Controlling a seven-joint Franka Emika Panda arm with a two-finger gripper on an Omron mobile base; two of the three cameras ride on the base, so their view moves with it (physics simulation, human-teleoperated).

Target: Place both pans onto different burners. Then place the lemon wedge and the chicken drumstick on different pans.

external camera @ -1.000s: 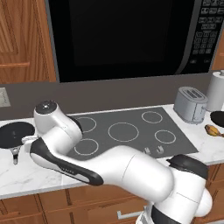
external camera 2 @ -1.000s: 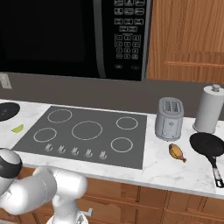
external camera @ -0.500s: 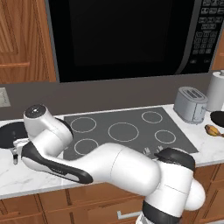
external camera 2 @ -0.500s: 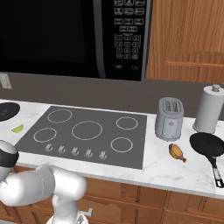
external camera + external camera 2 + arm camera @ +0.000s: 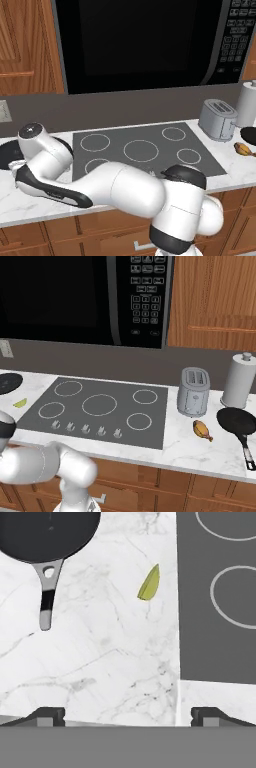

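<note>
The hand (image 5: 127,714) hovers wide open over the tabletop (image 5: 100,662), empty; a pan (image 5: 47,532) lies ahead beside the lemon wedge (image 5: 149,583), off the burners (image 5: 235,597), likely the next pick.

silver toaster (image 5: 194,392), white paper towel roll (image 5: 240,382), black microwave (image 5: 75,296)

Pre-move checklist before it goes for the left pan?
1. Gripper open, nothing between the tips: ok.
2. Left pan on the marble counter, handle unobstructed: ok.
3. Lemon wedge apart from that handle: ok.
4. Burners bare on the cooktop: ok.
5. Gripper centred over the handle: not ok, the handle sits off to one side.
6. Right pan and chicken drumstick beside the toaster, off the cooktop: ok.
</note>
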